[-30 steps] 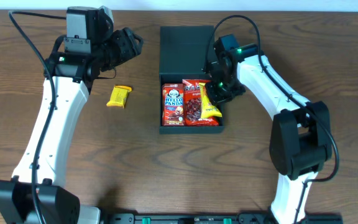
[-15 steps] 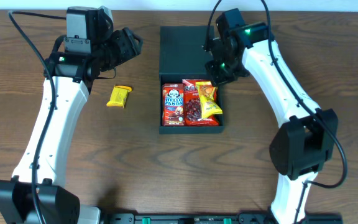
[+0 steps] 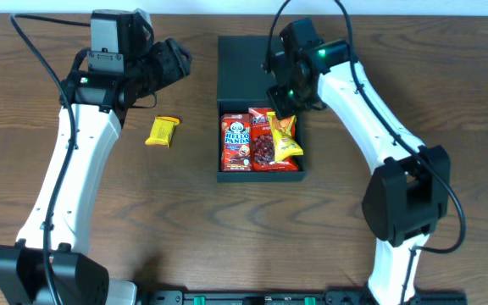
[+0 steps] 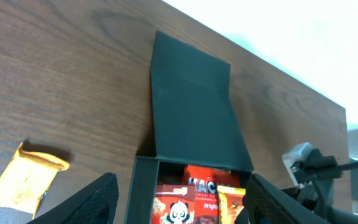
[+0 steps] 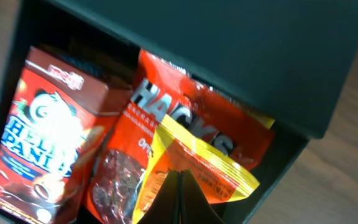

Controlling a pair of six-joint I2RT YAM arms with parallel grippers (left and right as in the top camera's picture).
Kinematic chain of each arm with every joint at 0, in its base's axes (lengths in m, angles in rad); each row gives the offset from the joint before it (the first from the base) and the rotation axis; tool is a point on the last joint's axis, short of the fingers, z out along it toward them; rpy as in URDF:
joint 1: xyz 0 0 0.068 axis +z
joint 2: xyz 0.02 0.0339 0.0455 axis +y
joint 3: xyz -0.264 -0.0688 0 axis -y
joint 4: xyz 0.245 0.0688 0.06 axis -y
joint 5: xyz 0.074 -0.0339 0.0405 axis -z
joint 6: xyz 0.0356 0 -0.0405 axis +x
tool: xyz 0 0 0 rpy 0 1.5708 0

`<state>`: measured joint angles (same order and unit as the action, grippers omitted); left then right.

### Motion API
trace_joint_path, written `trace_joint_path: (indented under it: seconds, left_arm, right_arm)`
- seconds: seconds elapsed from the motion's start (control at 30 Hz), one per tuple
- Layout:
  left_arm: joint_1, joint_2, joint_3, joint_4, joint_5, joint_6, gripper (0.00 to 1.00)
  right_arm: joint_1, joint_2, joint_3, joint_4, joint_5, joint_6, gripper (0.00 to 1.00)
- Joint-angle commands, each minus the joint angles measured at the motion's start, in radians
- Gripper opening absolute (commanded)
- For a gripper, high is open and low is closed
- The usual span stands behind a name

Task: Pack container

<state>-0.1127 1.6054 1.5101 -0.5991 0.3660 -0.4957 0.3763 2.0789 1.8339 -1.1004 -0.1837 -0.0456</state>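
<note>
The dark container (image 3: pixel 259 175) lies open at the table's middle, its flap lid (image 3: pixel 252 63) flat behind it. Inside are a red Hello Panda box (image 3: pixel 236 142), a red Hacks bag (image 3: pixel 263 148) and a yellow-orange packet (image 3: pixel 286 140). My right gripper (image 3: pixel 280 103) is shut and empty, just above the box; in the right wrist view its fingertips (image 5: pixel 180 177) meet over the yellow-orange packet (image 5: pixel 210 165). My left gripper (image 3: pixel 174 63) is open and empty, raised left of the lid. In the left wrist view its fingers (image 4: pixel 185 205) frame the container (image 4: pixel 143 186).
A yellow snack packet (image 3: pixel 163 130) lies on the wooden table left of the container and below my left gripper; it also shows in the left wrist view (image 4: pixel 23 177). The table's far edge runs just behind the lid.
My right gripper has moved up and to the left, from the box's right side towards its middle. The yellow-orange packet stays in the box. The left arm has not moved.
</note>
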Motion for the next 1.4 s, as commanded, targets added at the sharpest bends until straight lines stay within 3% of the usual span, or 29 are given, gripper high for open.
trace_joint_path:
  seconds: [0.0, 0.43, 0.9, 1.1, 1.27, 1.3, 1.37]
  left_arm:
    - [0.003, -0.011, -0.007, -0.008, -0.01, 0.021, 0.67]
    - [0.003, -0.011, -0.007, -0.01, -0.011, 0.025, 0.67]
    - [0.003, -0.011, -0.007, -0.013, -0.027, 0.025, 0.67]
    - [0.0, -0.004, -0.009, -0.107, -0.203, 0.074, 0.67]
    - [-0.006, 0.04, -0.017, -0.188, -0.306, 0.219, 0.67]
    - [-0.006, 0.058, -0.017, -0.191, -0.306, 0.275, 0.7]
    - [-0.006, 0.095, -0.017, -0.196, -0.306, 0.362, 0.72]
  right_arm:
    - [0.006, 0.027, -0.021, -0.004, -0.004, -0.016, 0.02]
    - [0.011, 0.021, -0.04, -0.029, 0.044, -0.018, 0.02]
    - [0.011, -0.039, -0.029, -0.055, -0.048, -0.018, 0.02]
    - [-0.002, -0.106, -0.006, -0.05, -0.048, -0.025, 0.02]
    - [-0.047, -0.181, -0.002, -0.008, -0.049, -0.075, 0.02]
    - [-0.062, -0.199, -0.002, 0.005, -0.049, -0.087, 0.06]
    - [-0.089, -0.231, -0.002, 0.029, -0.049, -0.108, 0.34]
